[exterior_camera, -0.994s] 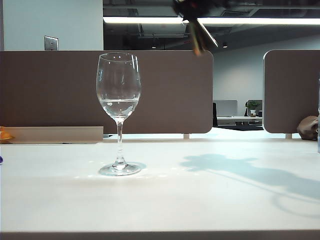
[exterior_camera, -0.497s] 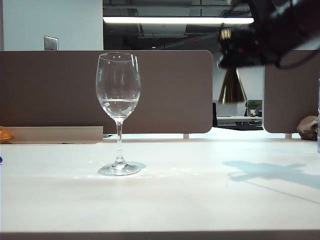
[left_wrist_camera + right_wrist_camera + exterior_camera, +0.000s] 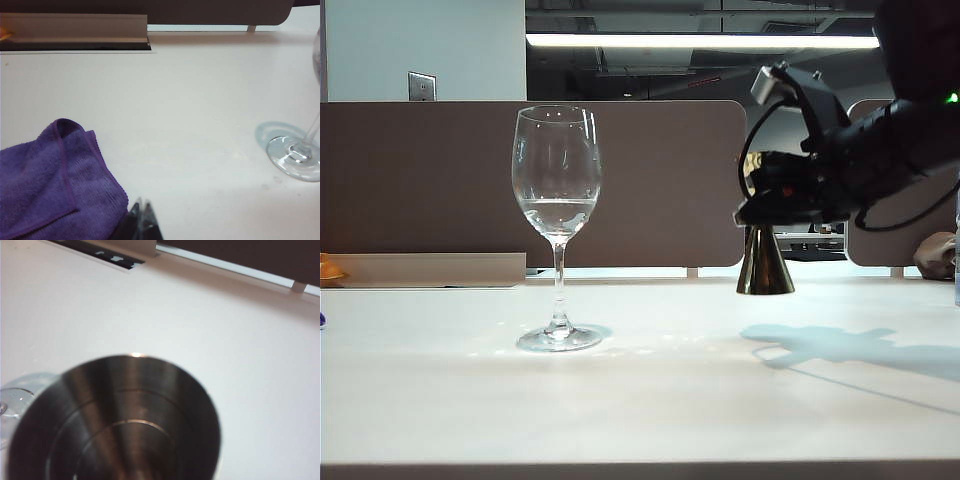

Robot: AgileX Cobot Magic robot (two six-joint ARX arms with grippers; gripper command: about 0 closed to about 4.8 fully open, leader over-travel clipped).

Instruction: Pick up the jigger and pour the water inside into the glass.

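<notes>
The glass [image 3: 557,190] stands upright on the white table [image 3: 650,390], left of centre, with clear water [image 3: 558,214] low in its bowl. Its foot [image 3: 295,157] shows in the left wrist view and again as the glass foot [image 3: 11,407] in the right wrist view. The gold jigger [image 3: 765,264] is upright to the right of the glass, its wide base still a little above the table. My right gripper [image 3: 761,205] is shut on its upper part. The jigger's round cup [image 3: 125,415] fills the right wrist view and hides the fingers. My left gripper [image 3: 142,220] is shut, low beside the cloth.
A purple cloth [image 3: 50,180] lies by the left gripper. Brown partition panels [image 3: 650,180] and a grey ledge [image 3: 430,268] close the table's far side. A brown object [image 3: 935,255] sits at the far right edge.
The right arm has swung from high above, near the glass, to the right and down. The jigger has come upright and sunk closer to the table. The glass and left gripper stayed still.
</notes>
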